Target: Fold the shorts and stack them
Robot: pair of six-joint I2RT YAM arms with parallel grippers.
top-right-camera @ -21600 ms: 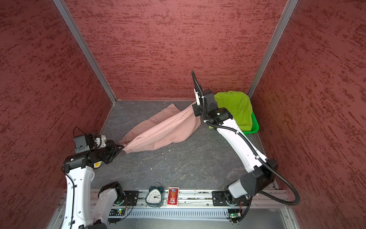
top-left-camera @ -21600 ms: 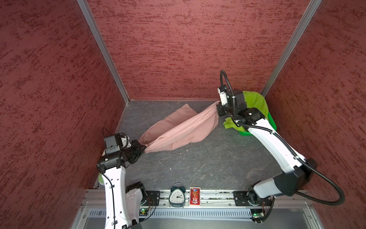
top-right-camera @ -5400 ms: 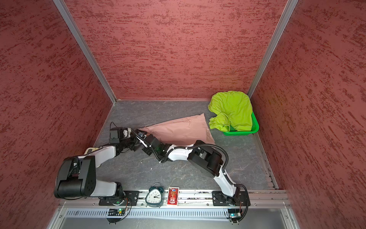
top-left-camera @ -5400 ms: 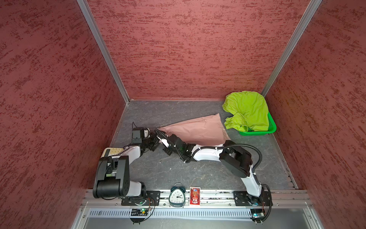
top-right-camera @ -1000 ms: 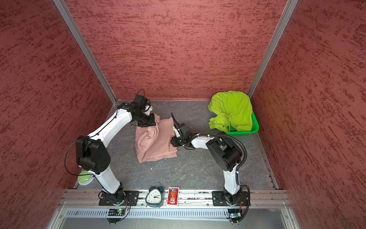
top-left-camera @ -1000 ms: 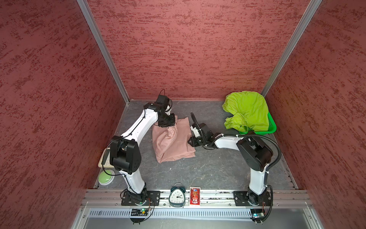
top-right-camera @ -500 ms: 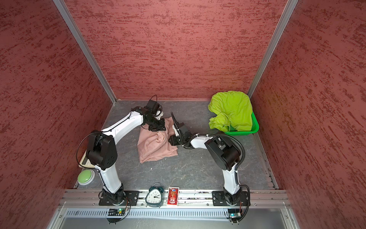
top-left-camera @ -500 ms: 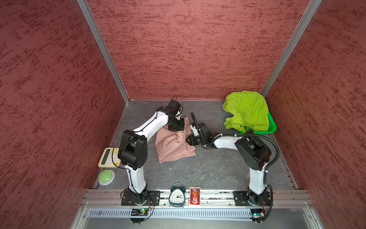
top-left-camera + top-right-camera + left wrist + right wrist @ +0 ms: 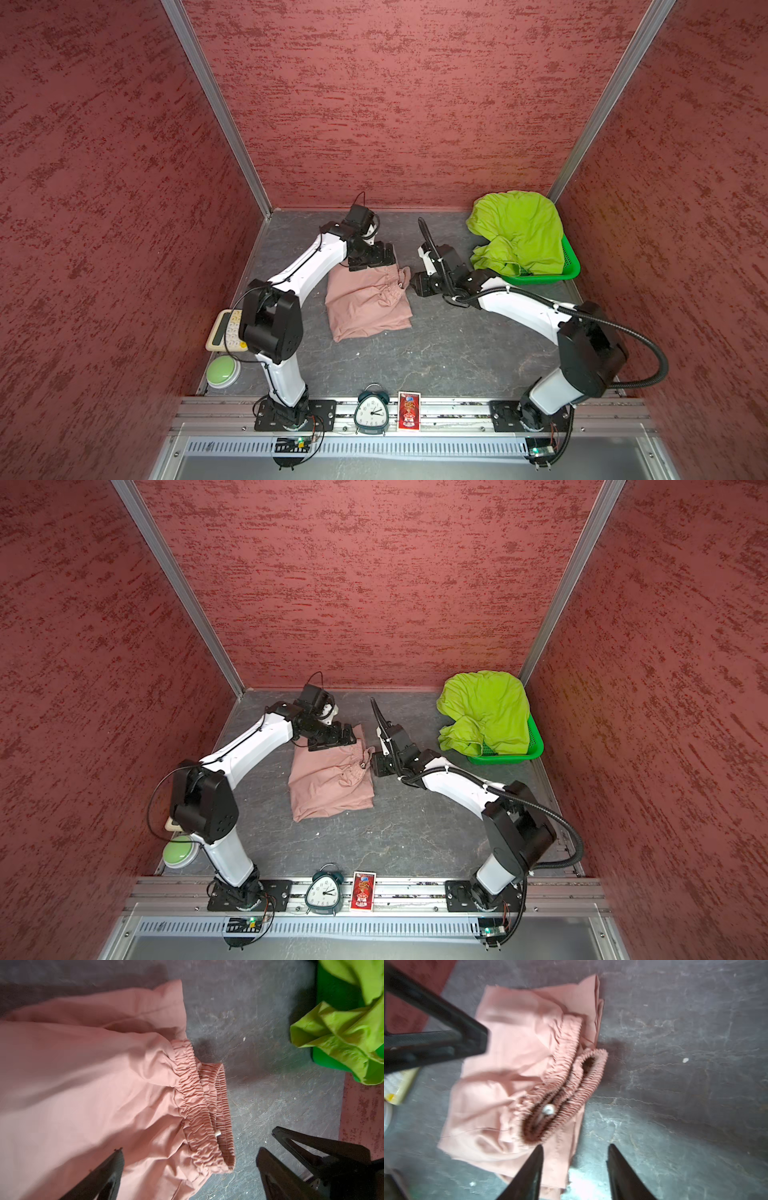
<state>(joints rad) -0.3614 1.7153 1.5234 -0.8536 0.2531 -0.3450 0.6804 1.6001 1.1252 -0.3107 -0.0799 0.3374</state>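
The left end effector (image 9: 375, 264) hovers wide open at 12 o'clock of the folded pink shorts (image 9: 365, 301) on the bench (image 9: 436, 349), the fold seemingly done. The right end effector (image 9: 414, 285), empty with jaws parted, sits at their 3 o'clock. The green shorts (image 9: 517, 232) wait in the basket (image 9: 570, 270) at 2 o'clock.

The pink shorts (image 9: 365, 299) are a plain dusty pink, and the lime green shorts (image 9: 517, 232) are equally plain, yellower than the vivid green basket (image 9: 571, 270). The counter (image 9: 436, 345) is dark grey, veined with pale cracks like slate, and the walls (image 9: 395, 104) are brick red, mottled with darker flecks. The clock (image 9: 371, 411) is dark teal, its face white.
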